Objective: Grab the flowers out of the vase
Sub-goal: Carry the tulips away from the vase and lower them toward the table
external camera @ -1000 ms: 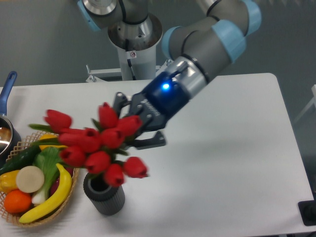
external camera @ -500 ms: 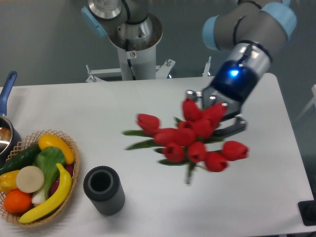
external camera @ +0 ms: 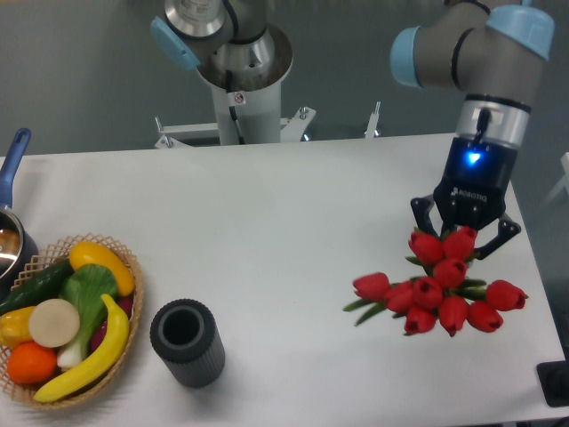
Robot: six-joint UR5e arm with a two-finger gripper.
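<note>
While the gripper (external camera: 466, 238) hangs at the right of the frame with the flowers (external camera: 442, 285) bunched under it, the extraction itself looks done: the vase (external camera: 187, 342) stands empty at lower left on the tabletop (external camera: 293, 222), well apart from the bunch.

Camera view: jaws point down, dark tips splayed either side of the top buds. They look clamped on the flowers, but the buds hide the contact point and the stems, so I'm judging that from the bunch hanging right below them rather than seeing the pinch. The lowest buds hover well above the tabletop.

To do this step well:
- keep the clamp firm; the bunch is top-heavy and fans out sideways, so a loose pinch could let single stems slide out
- move slowly, since the leaves stick out left and the rightmost bud sits near the tabletop edge
- if setting down, lower until the buds bear weight, then release

Basket (external camera: 62, 320) of fruit and veg at lower left beside the vase, pan (external camera: 11, 213) at the left edge; neither is near the flowers.
</note>
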